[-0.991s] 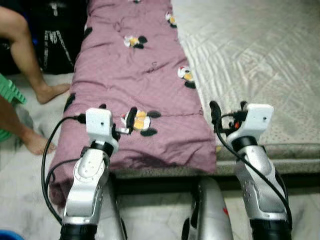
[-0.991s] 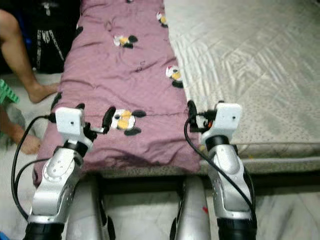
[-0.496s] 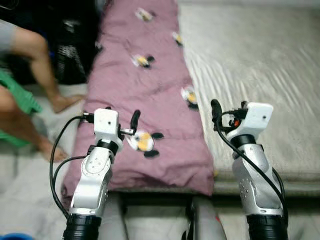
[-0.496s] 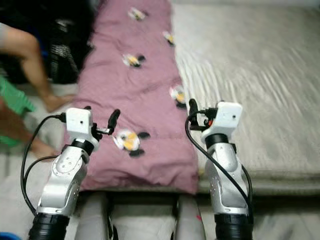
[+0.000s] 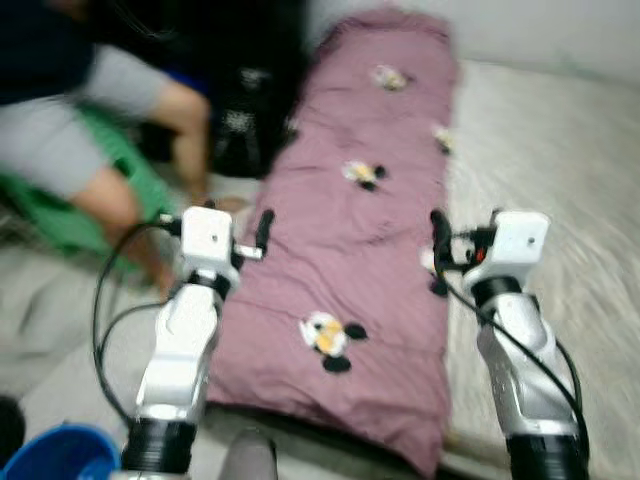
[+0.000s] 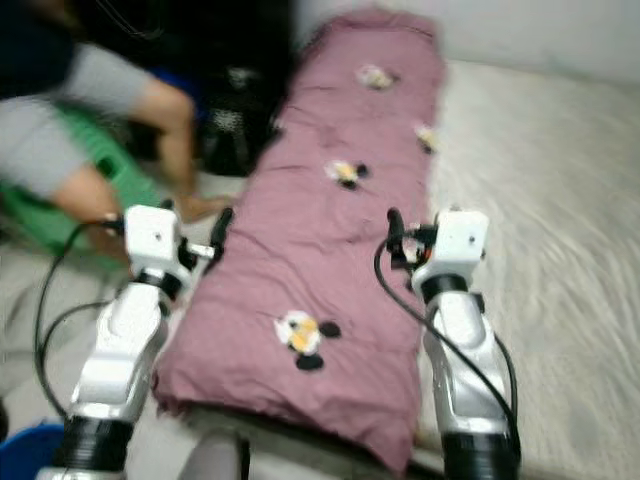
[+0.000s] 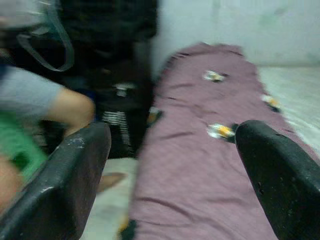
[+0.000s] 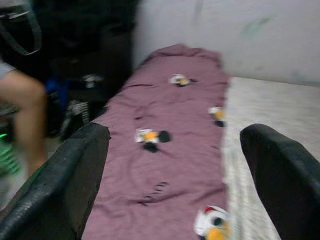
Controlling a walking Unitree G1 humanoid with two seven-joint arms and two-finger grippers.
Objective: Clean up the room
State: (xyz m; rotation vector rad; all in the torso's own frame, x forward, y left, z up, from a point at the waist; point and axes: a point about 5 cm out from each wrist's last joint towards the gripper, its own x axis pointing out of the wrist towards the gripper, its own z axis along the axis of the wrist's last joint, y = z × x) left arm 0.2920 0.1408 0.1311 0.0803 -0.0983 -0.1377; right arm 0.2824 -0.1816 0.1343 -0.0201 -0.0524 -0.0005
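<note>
A person [image 5: 90,150] in grey shorts sits at the far left on a green stool [image 5: 60,215], with a blue tub [image 5: 55,455] on the floor near the robot's feet. The left claw [image 5: 245,235] is raised over the floor just beside the blanket's left edge, its fingers [image 7: 65,185] spread wide, holding and touching nothing. A long mauve blanket [image 5: 360,270] with small cartoon prints lies folded along the left side of the pale mattress [image 5: 570,190], reaching toward the wall. The right claw [image 5: 450,245] hovers above the blanket's right edge, also wide apart and empty. The pictures are blurred.
</note>
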